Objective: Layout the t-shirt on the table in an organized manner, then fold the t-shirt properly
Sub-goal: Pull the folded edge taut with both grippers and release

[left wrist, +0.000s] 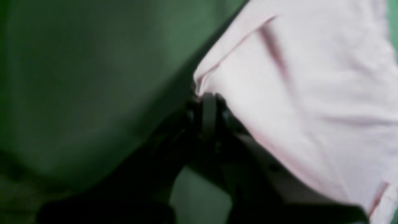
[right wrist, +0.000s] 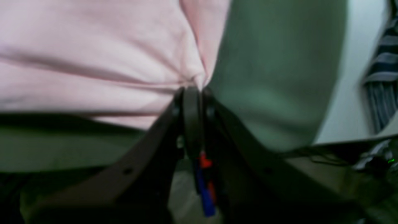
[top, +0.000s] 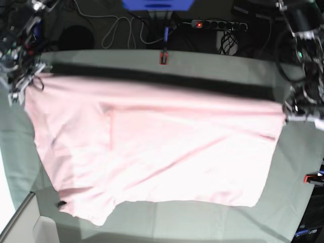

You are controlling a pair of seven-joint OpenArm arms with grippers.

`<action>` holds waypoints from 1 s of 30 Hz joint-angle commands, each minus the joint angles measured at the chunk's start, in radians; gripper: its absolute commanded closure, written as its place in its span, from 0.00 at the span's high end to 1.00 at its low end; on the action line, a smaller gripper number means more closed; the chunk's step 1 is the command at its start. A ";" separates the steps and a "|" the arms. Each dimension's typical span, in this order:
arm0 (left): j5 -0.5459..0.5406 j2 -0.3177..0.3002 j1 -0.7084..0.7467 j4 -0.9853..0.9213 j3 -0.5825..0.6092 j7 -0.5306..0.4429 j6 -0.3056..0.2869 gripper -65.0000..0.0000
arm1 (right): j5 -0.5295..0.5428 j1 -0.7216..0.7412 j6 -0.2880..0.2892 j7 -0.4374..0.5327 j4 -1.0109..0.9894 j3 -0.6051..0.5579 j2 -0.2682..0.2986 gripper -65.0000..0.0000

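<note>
The pale pink t-shirt (top: 152, 152) is stretched wide across the grey-green table (top: 212, 63), plain side showing. Its far edge is raised and casts a dark band of shadow on the cloth behind, while the rest drapes toward the front. At the left of the base view my right gripper (top: 23, 83) is shut on one upper corner; in the right wrist view the gripper (right wrist: 194, 88) pinches bunched pink t-shirt (right wrist: 93, 62). At the right my left gripper (top: 293, 109) is shut on the other corner; the left wrist view shows the gripper (left wrist: 208, 99) clamped on a t-shirt hem fold (left wrist: 311, 93).
Red clamps sit at the far table edge (top: 163, 56) and the right edge (top: 310, 178). A power strip (top: 217, 24) and cables lie beyond the far edge. A pale box corner (top: 30, 228) stands at the front left.
</note>
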 commanded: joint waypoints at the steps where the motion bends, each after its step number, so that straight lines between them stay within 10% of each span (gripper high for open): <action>1: 0.002 -0.021 0.011 0.015 -0.007 -0.037 0.006 0.00 | -0.004 -0.007 -0.012 0.048 0.018 0.014 0.008 0.00; 22: 0.002 -0.020 0.144 -0.094 -0.007 -0.070 0.003 0.00 | 0.024 -0.164 -0.012 0.261 -0.129 0.075 -0.054 0.00; 30: 0.002 -0.027 0.144 -0.079 -0.007 -0.060 0.004 0.05 | 0.028 -0.164 -0.012 0.261 -0.082 0.080 -0.054 0.19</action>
